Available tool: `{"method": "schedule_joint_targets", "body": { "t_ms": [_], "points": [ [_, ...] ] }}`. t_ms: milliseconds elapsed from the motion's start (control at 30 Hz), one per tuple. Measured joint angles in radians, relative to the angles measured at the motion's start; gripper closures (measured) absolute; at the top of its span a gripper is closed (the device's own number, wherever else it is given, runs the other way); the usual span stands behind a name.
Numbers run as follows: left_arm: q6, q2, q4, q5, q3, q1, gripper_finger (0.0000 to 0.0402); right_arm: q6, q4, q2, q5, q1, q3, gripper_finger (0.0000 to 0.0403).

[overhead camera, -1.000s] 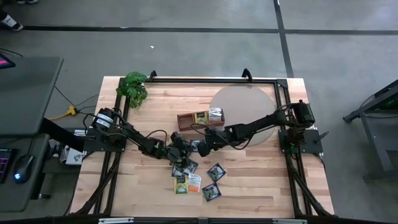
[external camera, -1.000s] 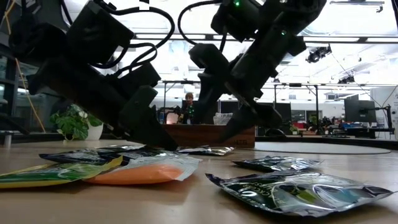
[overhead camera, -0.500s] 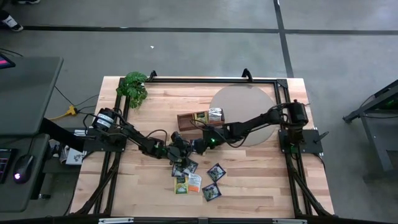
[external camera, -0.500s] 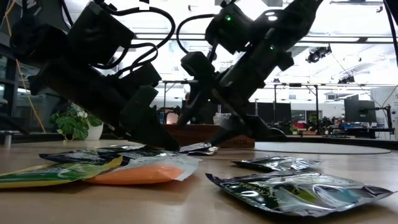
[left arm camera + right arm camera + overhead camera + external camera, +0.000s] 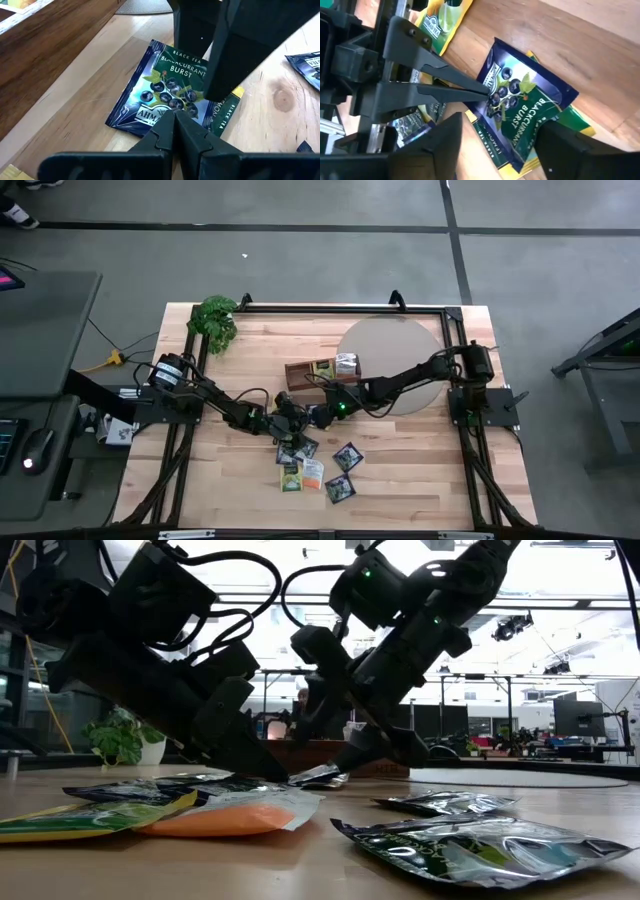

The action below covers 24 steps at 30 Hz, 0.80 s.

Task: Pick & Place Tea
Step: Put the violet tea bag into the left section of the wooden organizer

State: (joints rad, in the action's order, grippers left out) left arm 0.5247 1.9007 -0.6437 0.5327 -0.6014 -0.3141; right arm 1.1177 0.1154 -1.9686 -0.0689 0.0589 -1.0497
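A dark blue blackcurrant tea sachet (image 5: 167, 82) (image 5: 530, 107) lies flat on the table, partly over a yellow-green sachet (image 5: 227, 109). My left gripper (image 5: 175, 117) (image 5: 298, 420) is shut, with its tips on the blue sachet. My right gripper (image 5: 502, 150) (image 5: 320, 416) is open and its fingers stand on either side of the same sachet. Whether they touch it I cannot tell. Several more sachets (image 5: 315, 470) lie scattered nearer the table's near edge. A few others sit in the brown wooden tray (image 5: 300, 372). My left gripper presses its shut fingertips (image 5: 482, 91) on the blue sachet's printed face close to one edge (image 5: 165, 111). The fingers slant down from the table's left. The sachet lies flat under them on the table and on the yellow-green sachet.
The tray's wooden wall (image 5: 55, 55) runs right beside the blue sachet, toward the far edge. A round grey mat (image 5: 395, 350) lies under the right arm. A leafy plant (image 5: 215, 322) stands at the far left corner. Bare wood shows at the near left and near right.
My right gripper has moved toward the table's left and down, and now straddles the blue sachet at the left gripper's tip. The sachet's end by the right gripper now looks slightly raised in the low view.
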Motion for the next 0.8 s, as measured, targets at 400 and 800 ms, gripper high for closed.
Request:
{"method": "schedule_joint_targets", "body": {
  "t_ms": [400,800],
  "points": [
    [0.000,0.000,0.000,-0.004,0.000,0.000,0.0390,-0.088,-0.003,-0.004,-0.012,0.001,0.003,0.0357],
    [-0.041,-0.040,0.024,-0.066,0.000,0.000,0.0390,-0.207,0.002,-0.005,-0.050,0.001,0.003,0.0399]
  ]
}}
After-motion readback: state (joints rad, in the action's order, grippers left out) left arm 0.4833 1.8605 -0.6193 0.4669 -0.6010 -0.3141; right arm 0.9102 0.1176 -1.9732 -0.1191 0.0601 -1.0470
